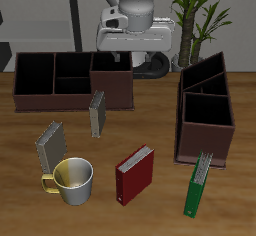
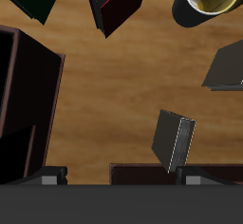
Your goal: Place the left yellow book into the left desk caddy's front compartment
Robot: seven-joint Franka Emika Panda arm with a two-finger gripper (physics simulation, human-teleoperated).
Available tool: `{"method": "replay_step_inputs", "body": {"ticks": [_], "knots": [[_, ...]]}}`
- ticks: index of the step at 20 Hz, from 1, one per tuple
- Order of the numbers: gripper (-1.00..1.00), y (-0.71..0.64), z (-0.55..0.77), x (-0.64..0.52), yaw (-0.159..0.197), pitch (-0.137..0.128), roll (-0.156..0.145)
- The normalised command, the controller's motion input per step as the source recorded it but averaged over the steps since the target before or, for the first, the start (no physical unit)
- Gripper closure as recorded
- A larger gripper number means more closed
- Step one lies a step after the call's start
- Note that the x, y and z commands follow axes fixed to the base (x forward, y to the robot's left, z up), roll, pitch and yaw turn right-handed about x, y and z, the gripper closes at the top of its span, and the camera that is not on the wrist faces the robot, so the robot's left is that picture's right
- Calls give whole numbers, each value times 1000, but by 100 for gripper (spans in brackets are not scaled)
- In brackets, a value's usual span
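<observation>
Beside the wider caddy (image 1: 70,80), the left yellow book (image 1: 97,113) stands upright, close to the left desk caddy (image 1: 205,115). Risk: an off-centre descent would likely topple this slim book; the greyer book (image 1: 50,145) invites misidentification. The gripper (image 2: 121,177) hangs above, fingers spread wide, holding nothing.

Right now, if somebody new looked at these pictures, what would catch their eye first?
Probably the two dark brown box organisers at the back: the wider caddy with rectangular compartments and the narrow caddy with a diagonal divider. Next come the books scattered on the wooden table: a red book and a green book near the front edge, beside a yellow-handled metal mug. A slim olive-tan book stands just before the wider caddy.
</observation>
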Motion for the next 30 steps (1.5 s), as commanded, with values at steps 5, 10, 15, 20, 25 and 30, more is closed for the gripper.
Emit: {"method": "replay_step_inputs", "body": {"ticks": [5,10,15,20,25,30], "knots": [[-100,-110,7,-6,-4,-5,-14],[-100,-424,-78,-23,-25,11,-40],[-100,-532,-103,-151,4,-53,26],[-100,-503,-122,-219,-3,-72,48],[-100,-454,-243,-169,-27,-23,47],[-100,-333,-269,-128,-16,-29,8]]}}
